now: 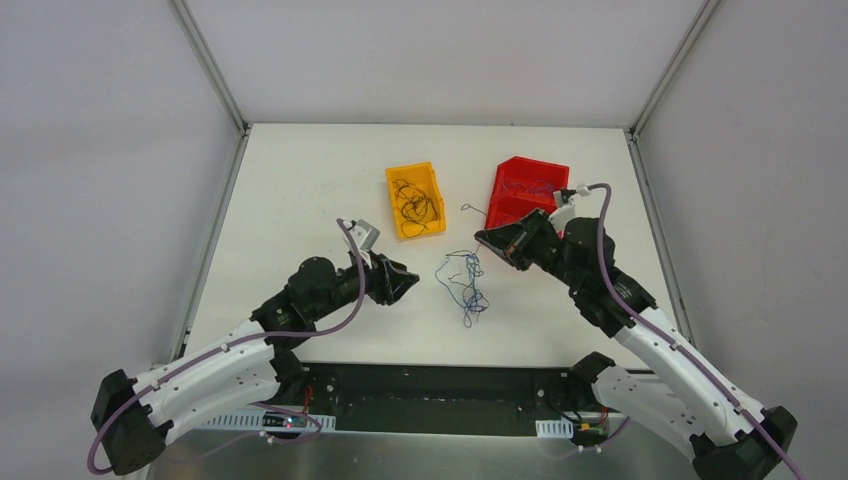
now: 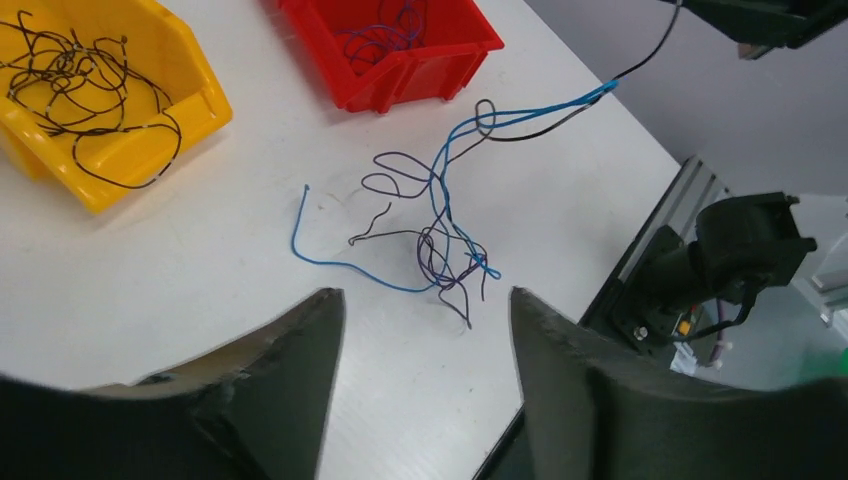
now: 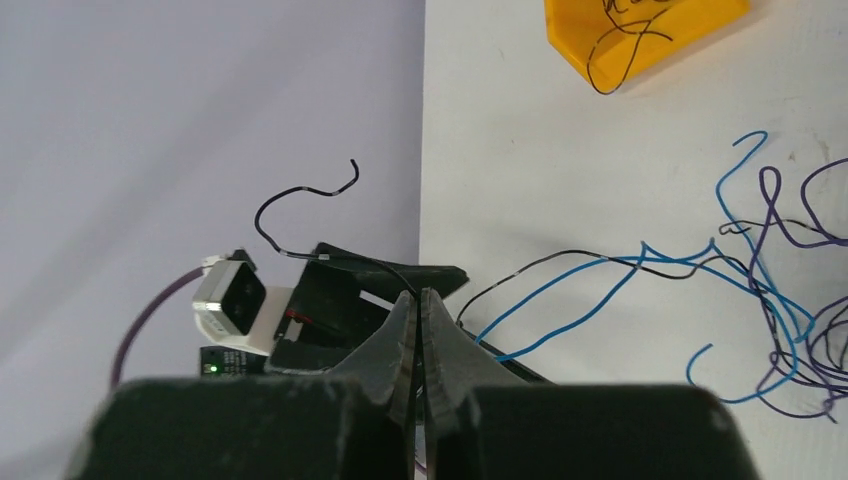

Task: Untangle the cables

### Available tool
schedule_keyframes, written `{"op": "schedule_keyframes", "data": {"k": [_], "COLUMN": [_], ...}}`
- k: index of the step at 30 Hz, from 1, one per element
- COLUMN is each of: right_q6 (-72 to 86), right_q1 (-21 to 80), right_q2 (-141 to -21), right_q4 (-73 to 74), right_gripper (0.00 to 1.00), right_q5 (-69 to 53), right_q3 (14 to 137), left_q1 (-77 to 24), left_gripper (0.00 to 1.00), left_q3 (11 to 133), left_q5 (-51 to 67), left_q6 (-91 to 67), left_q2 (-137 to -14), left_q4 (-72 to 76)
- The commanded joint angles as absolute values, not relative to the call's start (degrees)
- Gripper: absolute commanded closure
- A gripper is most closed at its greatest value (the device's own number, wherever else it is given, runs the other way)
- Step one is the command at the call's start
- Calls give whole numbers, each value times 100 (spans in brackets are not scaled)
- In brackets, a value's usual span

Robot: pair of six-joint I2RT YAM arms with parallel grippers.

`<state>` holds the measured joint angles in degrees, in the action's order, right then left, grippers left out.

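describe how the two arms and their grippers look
Both match: left arm and right arm have white lower links, black joints and wrists, and a thick purple cable along each. The left gripper and right gripper have matte black tapered fingers.

Yellow bin (image 1: 421, 234) near red bin (image 1: 540, 165) on table (image 1: 300, 200).

cables (image 2: 440, 240): thin strands in blue, black and dark purple
yellow bin (image 2: 200, 80): bright yellow, with black wire inside
red bin (image 2: 400, 85): bright red, with blue and purple wire inside
desk (image 2: 150, 290): plain white
left hand (image 2: 425, 297): matte black
right hand (image 3: 418, 300): dark grey to black
left arm (image 1: 215, 362), right arm (image 1: 660, 350): white shells, black joints, a purple cord along each
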<state>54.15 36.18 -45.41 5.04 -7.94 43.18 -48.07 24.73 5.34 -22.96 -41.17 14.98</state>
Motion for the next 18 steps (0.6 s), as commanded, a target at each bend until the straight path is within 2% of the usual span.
{"op": "schedule_keyframes", "data": {"k": [1,3,6,12,18], "right_q6": [4925,4718,4426,3850,3601], "right_q1": [3625,3710,3910,4399,4474], "right_q2": [-4916,-5095,-5351,-5803,-5989], "right_q4": [491,653,852,1095,957], "right_gripper": [100,100,100,100,100], "right_q5": [-1436,-1503,-1475,-1317,-1416], "right_q3": [4720,4904,5114,5468,5644], "left_q1": [-4856,-4861,-4856,-4853,-4855], "left_gripper": [25,18,15,15,15], "left_q3": [2486,2616,2981,3618,3850], "left_q5": [546,704,898,1161,1320], "left_q6": [-2153,-2002,-1779,-1856,-1807], "left_q2": [-3776,-3799,-4039,-4658,-5050], "left_q4": [1289,1309,1244,1176,1335]}}
